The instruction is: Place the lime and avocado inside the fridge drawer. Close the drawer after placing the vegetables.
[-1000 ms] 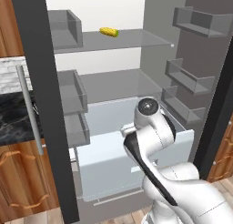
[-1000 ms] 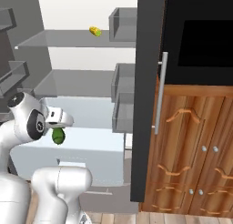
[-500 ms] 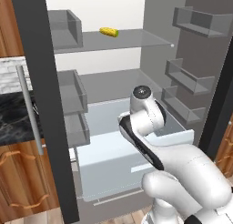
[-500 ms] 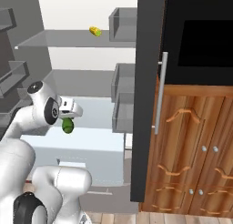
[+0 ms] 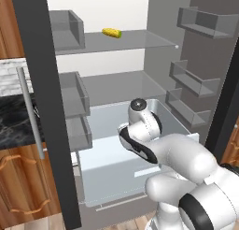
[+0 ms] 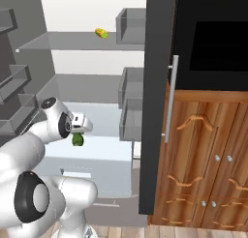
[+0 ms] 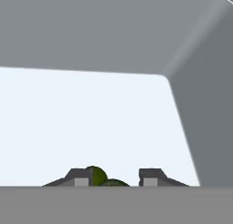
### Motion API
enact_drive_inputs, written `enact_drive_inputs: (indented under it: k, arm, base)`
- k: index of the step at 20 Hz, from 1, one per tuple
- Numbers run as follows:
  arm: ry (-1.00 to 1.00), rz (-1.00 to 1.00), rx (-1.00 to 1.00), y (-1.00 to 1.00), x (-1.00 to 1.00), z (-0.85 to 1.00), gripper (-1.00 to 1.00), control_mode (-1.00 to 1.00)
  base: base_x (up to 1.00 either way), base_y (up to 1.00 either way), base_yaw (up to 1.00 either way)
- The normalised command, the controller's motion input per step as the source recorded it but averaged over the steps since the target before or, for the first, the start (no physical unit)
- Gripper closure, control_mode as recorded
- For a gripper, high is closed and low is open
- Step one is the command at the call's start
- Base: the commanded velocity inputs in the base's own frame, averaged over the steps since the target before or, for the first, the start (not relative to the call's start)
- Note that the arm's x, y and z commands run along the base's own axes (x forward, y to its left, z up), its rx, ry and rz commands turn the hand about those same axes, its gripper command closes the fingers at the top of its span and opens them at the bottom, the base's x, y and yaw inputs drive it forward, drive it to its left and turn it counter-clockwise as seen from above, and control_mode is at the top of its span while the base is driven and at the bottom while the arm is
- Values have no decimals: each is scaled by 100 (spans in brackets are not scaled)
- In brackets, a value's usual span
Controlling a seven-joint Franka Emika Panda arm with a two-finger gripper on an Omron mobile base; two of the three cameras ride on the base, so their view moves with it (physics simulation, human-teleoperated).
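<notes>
Currently the fridge drawer (image 5: 112,166) stands pulled out from the bottom of the open fridge, a deep pale blue-grey box with a flat front. Its floor reads as bare pale surface in the hand view, bounded by grey walls (image 7: 200,109) at the far side and right. Whether the lime already lies in it cannot be told; the arm covers much of the interior in both base views.

Above the drawer, the gripper (image 6: 79,134) hangs from the white arm with its jaws drawn narrow around the avocado (image 6: 77,140). In the right base view the fruit shows just beneath the hand, over the drawer's open top and clear of its floor. In the hand view it sits between the two dark fingertips (image 7: 77,177), lying nearer the left one.

The avocado (image 7: 102,178) is small, rounded, dark olive-green and dull, with a lumpy outline; only its upper part shows in the hand view.

On the upper glass shelf (image 5: 135,39) lies a yellow corn cob (image 5: 112,33), well apart from the gripper. Grey door bins (image 5: 196,21) on the right and grey bins (image 5: 70,28) on the left appear to hold nothing, though their depths are poorly seen.
</notes>
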Motion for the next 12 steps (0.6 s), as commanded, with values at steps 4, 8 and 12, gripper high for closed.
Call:
enact_drive_inputs:
  k: [4,8,12]
  arm:
    - [2,0,0,-2,-9,-60,100,-100]
    - [9,0,0,-16,-16,-45,100,-100]
    - [14,0,0,-2,-3,-44,-100,-100]
  base:
    - [0,0,0]
    - [0,0,0]
    - [0,0,0]
